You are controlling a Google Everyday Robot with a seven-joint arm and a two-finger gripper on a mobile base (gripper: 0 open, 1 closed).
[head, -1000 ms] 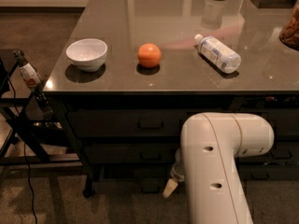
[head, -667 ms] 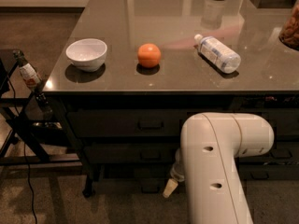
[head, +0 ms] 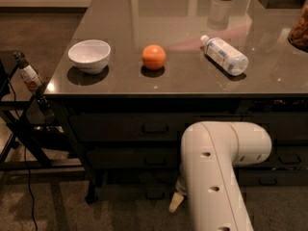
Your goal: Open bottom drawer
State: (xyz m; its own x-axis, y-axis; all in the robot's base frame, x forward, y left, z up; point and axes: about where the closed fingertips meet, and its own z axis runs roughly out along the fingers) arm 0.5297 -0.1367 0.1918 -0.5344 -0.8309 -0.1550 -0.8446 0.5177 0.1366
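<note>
1. The gripper [head: 175,202] is hanging low in front of the drawer stack, beneath the table [head: 144,13]. It is mostly hidden behind the robot's own white arm [head: 216,172], so whether the jaws are released or clenched cannot be told.
2. The little of it that is showing is sitting just to the right of the small black handle [head: 155,194] on the bottom drawer [head: 127,191]. Whether it is touching the handle cannot be made out.
3. The bottom drawer is lying at the foot of its stack, its front standing out a little from the fronts above, so it is reading as partly open.
4. As a judgement, the approach is nearing its end. Taking hold of the handle and the outward pull are waiting to be done.
5. On the table, the white bowl [head: 89,55], the orange [head: 154,57] and the toppled bottle [head: 224,55] are lying well apart from this work.
</note>
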